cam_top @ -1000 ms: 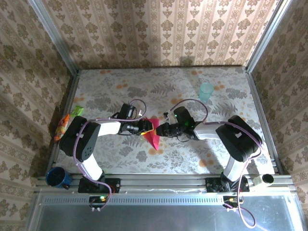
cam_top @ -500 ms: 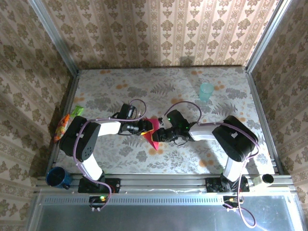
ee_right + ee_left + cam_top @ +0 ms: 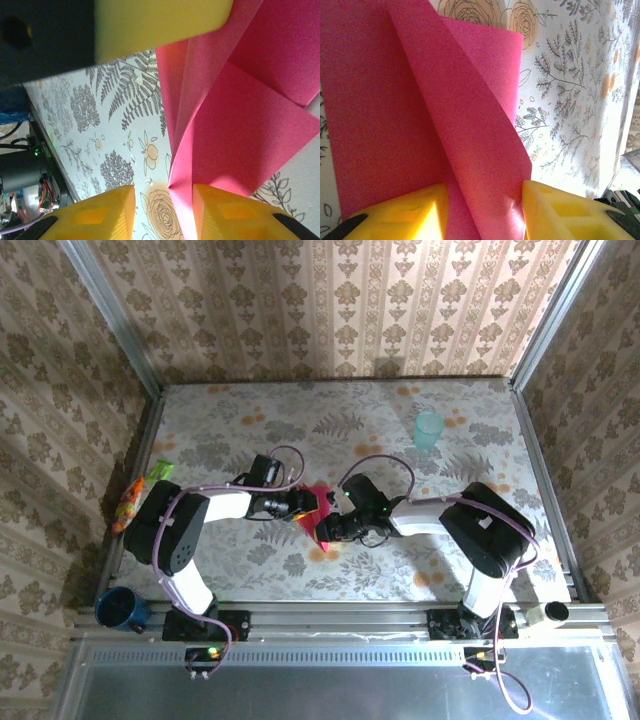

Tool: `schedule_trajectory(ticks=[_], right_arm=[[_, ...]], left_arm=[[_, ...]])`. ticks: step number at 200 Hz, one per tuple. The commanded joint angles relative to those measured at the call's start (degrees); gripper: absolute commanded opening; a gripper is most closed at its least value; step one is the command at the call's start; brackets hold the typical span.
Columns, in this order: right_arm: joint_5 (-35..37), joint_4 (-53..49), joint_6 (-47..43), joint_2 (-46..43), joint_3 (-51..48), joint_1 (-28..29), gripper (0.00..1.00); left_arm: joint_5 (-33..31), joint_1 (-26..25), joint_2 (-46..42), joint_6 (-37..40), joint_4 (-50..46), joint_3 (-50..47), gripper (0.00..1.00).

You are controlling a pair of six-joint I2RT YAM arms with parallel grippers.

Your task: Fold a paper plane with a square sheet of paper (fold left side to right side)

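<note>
Left gripper (image 3: 485,207): jaws part-open, yellow fingers (image 3: 395,215) either side of a raised fold of the magenta paper sheet (image 3: 380,100).
Right gripper (image 3: 163,212): jaws part-open, low over the bench (image 3: 250,420), the sheet's creased edge in the gap beside one finger.
Sheet: partly folded, mid-bench, grippers meeting it from 9 and 3 o'clock.
Pale teal cup (image 3: 428,430): upright, 1 o'clock of the sheet, well apart.
Green-and-orange packets (image 3: 135,495): 9 o'clock bench edge.
Blue mug (image 3: 120,608): 7 o'clock corner, by the frame rail.
</note>
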Motion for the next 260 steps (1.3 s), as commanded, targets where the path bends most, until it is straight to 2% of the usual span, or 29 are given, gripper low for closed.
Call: schedule_trajectory(ticks=[1,92,171,260], right_arm=[[0.5,-0.6,0.2,-1.8,-1.1,0.5,0.37],[-0.3,1.6,1.0,-2.8,-1.9,0.5,0.35],[-2.1,3.9,2.1,1.2,-1.6,0.6,0.35],[0.6,-0.5,0.3,1.7,-1.3,0.7,0.35]], left_arm=[[-3.0,-0.3,2.1,0.7,-2.2,0.1,0.43],[-3.1,-0.3,2.2,1.0,-3.2,0.5,0.43],[-3.1,-0.3,2.5,1.0,-3.3,0.7,0.43],[-3.3,-0.1,2.6,1.0,-3.7,0.7,0.43]])
